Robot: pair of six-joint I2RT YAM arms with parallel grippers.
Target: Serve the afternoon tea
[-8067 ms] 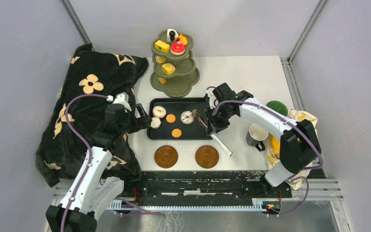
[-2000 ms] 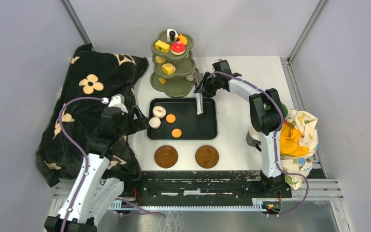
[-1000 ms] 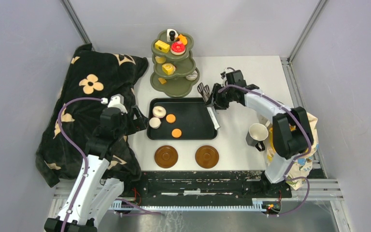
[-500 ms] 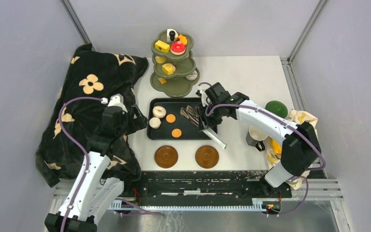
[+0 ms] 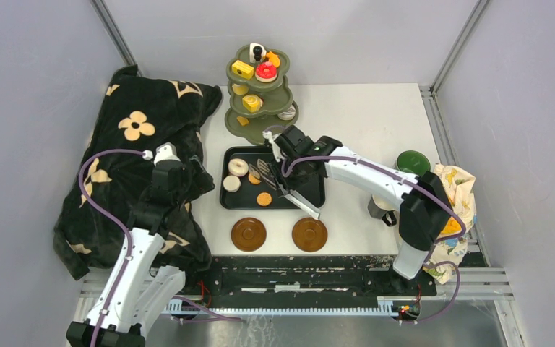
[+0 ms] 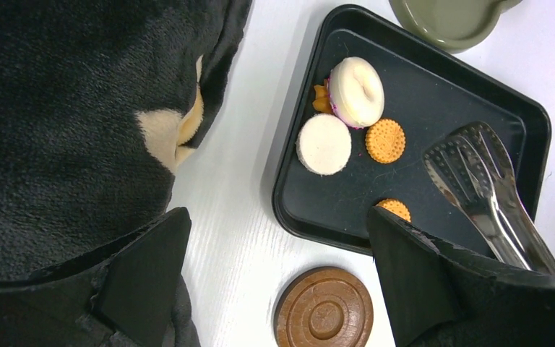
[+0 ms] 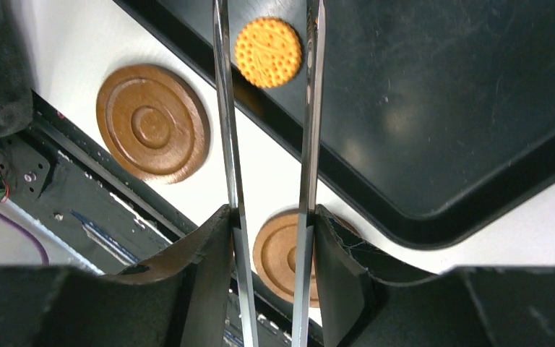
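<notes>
- Step in hand, as I read it: moving pastries from the black tray (image 6: 441, 87) onto the olive stand (image 5: 260, 94) just beyond the tray's far edge.
- My right hand (image 7: 269, 217) is half closed around the handles of the metal tongs (image 7: 224, 144), holding them over the tray.
- The tong blades stand apart. In the right wrist view a cookie (image 7: 268, 52) near the tray's front edge shows between them. I cannot tell whether they are down at its level.
- The tips reach further in, near a second cookie (image 6: 385, 139) in the tray's left half.
- A white donut (image 6: 356, 91) and a white round cake (image 6: 324, 143) lie at the tray's left end.
- My left hand (image 6: 274, 246) is spread wide and holds nothing, hovering off the tray's left edge.
- Two brown saucers (image 5: 248, 234) sit bare, just in front of the tray.
- Next I'd bring the blades further left around the white donut, squeeze gently, and lift straight up.
</notes>
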